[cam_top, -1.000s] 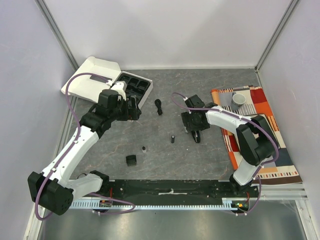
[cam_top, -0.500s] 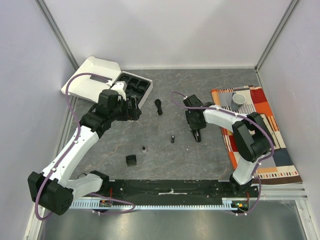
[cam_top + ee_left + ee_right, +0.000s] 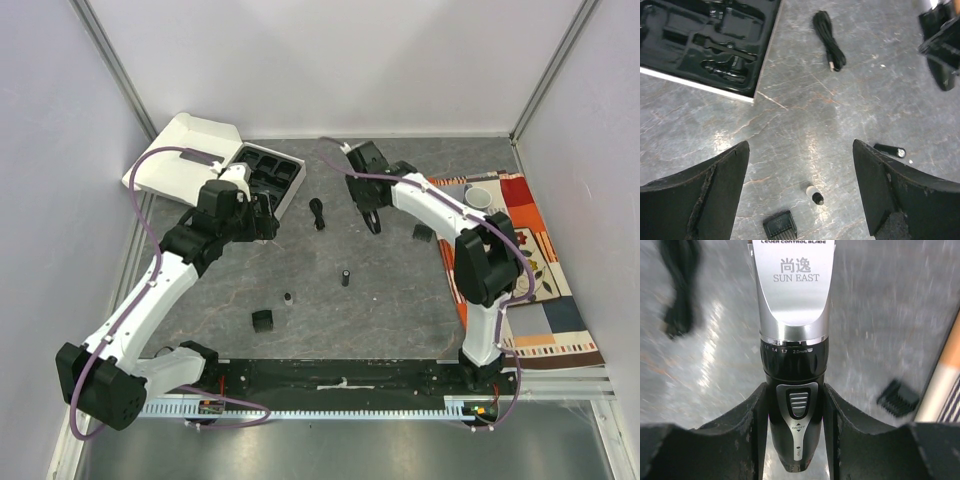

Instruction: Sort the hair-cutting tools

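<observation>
Spanning the cell floor: table (image 3: 400, 310), grey, marbled.
Cloth (image 3: 560, 310): patterned orange, white and grey, laid along the table's right side.
Box: white lid (image 3: 185, 160) folded open at far left, black tray (image 3: 268, 170) beside it with moulded recesses.
Left gripper (image 3: 268, 215): fingers wide apart with nothing between them, over bare table just off the tray's right edge. The wrist view looks down between them at the loose parts.
Right gripper (image 3: 372, 215): clamped on the clipper (image 3: 792, 300), one finger pressed to each side of its black lower body around the switch. The silver blade end points away from the wrist. The clipper is held mid-table at the far end, between cord and cloth; it is clear of the surface.
Cord (image 3: 317, 213): black, bundled, lying on the table between the tray and the clipper.
Cup (image 3: 480, 197): grey, on the cloth's far end.
Comb, one (image 3: 423, 232): black, on the table just beside the cloth's left edge.
Comb, two (image 3: 262, 320): black, near the front, left of centre.
Cylinder (image 3: 346, 276): black, mid-table.
Vial (image 3: 288, 297): tiny, pale with a dark cap, between the cylinder and comb two.
</observation>
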Action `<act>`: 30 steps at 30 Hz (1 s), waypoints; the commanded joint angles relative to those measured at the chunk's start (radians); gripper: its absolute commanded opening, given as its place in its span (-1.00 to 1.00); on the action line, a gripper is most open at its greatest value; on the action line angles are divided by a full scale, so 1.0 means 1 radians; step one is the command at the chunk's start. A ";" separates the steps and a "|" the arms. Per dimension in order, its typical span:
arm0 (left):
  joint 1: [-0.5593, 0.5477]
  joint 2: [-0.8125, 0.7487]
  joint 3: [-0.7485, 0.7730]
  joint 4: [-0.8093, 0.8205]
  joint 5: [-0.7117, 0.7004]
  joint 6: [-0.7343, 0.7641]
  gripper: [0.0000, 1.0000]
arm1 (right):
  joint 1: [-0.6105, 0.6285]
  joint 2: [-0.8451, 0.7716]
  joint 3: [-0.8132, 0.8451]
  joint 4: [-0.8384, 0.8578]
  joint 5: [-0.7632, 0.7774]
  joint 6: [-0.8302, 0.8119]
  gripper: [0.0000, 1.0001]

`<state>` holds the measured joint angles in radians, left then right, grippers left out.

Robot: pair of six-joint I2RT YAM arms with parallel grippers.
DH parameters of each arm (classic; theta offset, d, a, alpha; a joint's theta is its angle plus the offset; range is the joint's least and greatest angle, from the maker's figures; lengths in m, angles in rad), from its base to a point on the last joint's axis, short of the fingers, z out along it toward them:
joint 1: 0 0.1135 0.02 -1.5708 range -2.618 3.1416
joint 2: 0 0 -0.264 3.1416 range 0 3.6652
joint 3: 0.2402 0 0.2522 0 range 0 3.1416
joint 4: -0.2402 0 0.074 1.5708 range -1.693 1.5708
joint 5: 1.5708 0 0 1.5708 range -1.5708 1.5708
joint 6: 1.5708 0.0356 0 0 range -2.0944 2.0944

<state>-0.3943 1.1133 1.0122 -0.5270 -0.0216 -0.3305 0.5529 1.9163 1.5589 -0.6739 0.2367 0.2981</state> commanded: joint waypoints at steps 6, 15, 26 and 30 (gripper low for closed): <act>0.049 0.065 0.031 -0.082 -0.342 -0.217 0.74 | 0.008 0.206 0.470 0.025 -0.161 -0.155 -0.38; 0.274 0.263 0.057 -0.082 -0.259 -0.403 0.49 | 0.018 0.323 0.690 0.022 -0.207 -0.180 -0.41; 0.351 0.496 0.135 0.004 -0.221 -0.597 0.30 | 0.030 0.325 0.684 0.045 -0.211 -0.275 -0.50; 0.356 0.545 0.173 0.028 -0.233 -0.633 0.30 | 0.030 0.299 0.589 0.080 -0.218 -0.281 -0.51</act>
<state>-0.0441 1.6329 1.1194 -0.5644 -0.2424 -0.8635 0.5770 2.2711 2.1998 -0.6811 0.0299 0.0502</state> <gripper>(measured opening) 0.654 0.482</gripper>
